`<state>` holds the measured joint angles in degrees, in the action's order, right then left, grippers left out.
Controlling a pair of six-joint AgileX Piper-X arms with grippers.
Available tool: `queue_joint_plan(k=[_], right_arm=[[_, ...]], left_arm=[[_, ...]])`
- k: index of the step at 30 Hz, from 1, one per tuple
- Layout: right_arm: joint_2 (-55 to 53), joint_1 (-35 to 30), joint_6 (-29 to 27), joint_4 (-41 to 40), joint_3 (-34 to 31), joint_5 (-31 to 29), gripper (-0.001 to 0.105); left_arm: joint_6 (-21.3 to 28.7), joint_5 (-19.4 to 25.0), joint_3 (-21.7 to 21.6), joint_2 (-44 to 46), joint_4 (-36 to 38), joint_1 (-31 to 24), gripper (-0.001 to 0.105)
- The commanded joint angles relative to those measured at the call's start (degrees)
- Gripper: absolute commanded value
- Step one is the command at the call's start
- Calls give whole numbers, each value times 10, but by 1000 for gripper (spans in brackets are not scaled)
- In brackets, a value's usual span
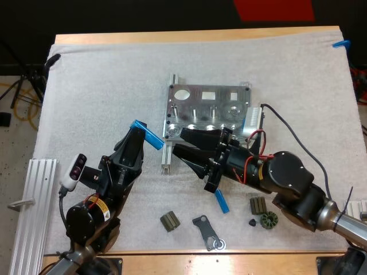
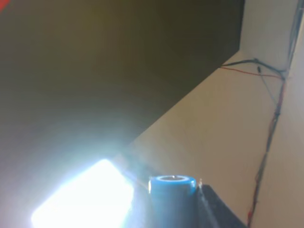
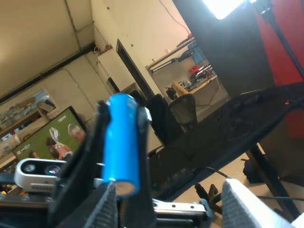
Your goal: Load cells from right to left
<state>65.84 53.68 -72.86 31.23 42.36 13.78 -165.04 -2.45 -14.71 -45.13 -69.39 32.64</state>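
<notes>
Loose cell: a blue cylinder lies flat on the mat under the right arm, behind its fingertips and not in any grip.
Held cell: a second blue cylinder sits aslant in the left gripper, its far end towards the near left corner of the fixture. The left wrist view shows its capped end. The right wrist view shows it lengthwise between the two dark fingers.
Left gripper: closed on the held cell, one finger pressing each side.
Right gripper: fingers spread wide with nothing between them. They point towards the left gripper along the fixture's near edge, close to the held cell but apart from it. In its own wrist view the two pale fingertips stand well apart.
Fixture: a metal plate with round and square openings, just beyond both grippers.
Small dark parts: a ribbed block, a flat bracket and a toothed wheel near the mat's front edge.
Surface: a white mat on a wooden table. A ribbed aluminium rail lies at the left.
Room: an office chair and a bright lamp.
</notes>
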Motion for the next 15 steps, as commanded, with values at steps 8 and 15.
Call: queue_joint_plan(k=[8,15], right_arm=[[15,0,-2,38,1,49,49],[25,0,-2,51,1,71,49]], left_arm=[[-5,-52,-3,1,-20,0,0],[-9,-66,-3,-9,-18,0,0]])
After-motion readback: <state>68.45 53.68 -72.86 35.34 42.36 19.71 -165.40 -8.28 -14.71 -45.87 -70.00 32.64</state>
